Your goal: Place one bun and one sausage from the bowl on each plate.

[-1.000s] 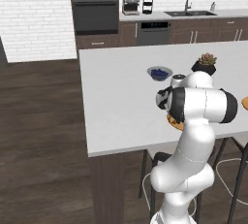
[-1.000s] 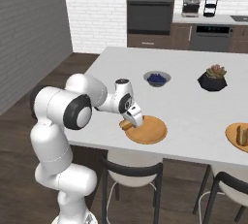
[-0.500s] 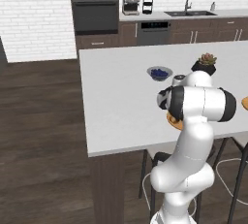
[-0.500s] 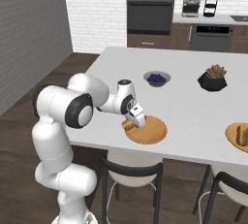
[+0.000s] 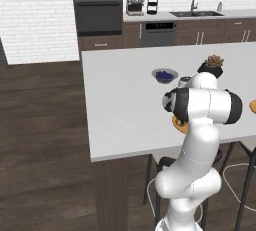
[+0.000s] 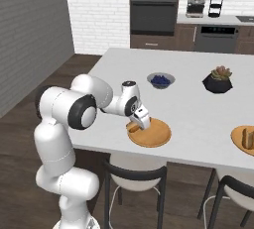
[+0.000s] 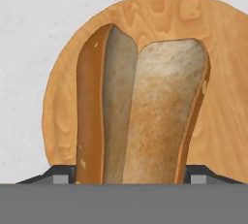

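While the gripper [image 6: 140,122] grasps the split bun [image 7: 140,111] between its jaws over the near plate [image 6: 155,134], near counter edge, free counter beyond, berry bowl [image 6: 160,80], succulent pot [image 6: 217,81], second plate [image 6: 238,136] far right.

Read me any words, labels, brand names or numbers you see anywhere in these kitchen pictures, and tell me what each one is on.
None can be read.
The bun, the plate and the counter carry no writing.
The oven has a control strip and the coffee maker a front panel, but any marks there are too small and blurred to read.
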{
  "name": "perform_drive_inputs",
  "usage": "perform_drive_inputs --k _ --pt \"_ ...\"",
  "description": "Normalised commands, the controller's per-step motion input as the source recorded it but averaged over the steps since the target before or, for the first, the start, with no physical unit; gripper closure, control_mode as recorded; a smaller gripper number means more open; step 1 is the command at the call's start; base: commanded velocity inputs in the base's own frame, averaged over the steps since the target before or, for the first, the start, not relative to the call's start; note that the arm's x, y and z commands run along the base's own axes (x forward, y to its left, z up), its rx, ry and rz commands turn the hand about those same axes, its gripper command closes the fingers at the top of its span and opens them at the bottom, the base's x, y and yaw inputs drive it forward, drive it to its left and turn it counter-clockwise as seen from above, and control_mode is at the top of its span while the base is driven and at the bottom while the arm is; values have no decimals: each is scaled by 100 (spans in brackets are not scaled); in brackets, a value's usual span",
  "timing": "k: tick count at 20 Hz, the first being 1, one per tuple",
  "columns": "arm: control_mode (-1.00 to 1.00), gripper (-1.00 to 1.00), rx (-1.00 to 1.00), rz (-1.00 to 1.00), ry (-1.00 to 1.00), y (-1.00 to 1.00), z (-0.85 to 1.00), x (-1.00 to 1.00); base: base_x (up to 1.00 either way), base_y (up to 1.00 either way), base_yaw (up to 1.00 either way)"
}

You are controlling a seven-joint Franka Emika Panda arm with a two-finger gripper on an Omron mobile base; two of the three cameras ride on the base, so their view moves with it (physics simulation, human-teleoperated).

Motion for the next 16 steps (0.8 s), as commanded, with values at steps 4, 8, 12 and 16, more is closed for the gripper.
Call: perform_drive_inputs --k 4,8,12,16 --pt "-100 -100 0 0 0 0 0 0 0 0 0" --pt "-100 -100 0 1 0 0 0 0 0 0 0" --pt "-100 -100 0 1 0 0 0 0 0 0 0" --pt "-100 -100 0 2 -2 0 10 0 0 0 0"
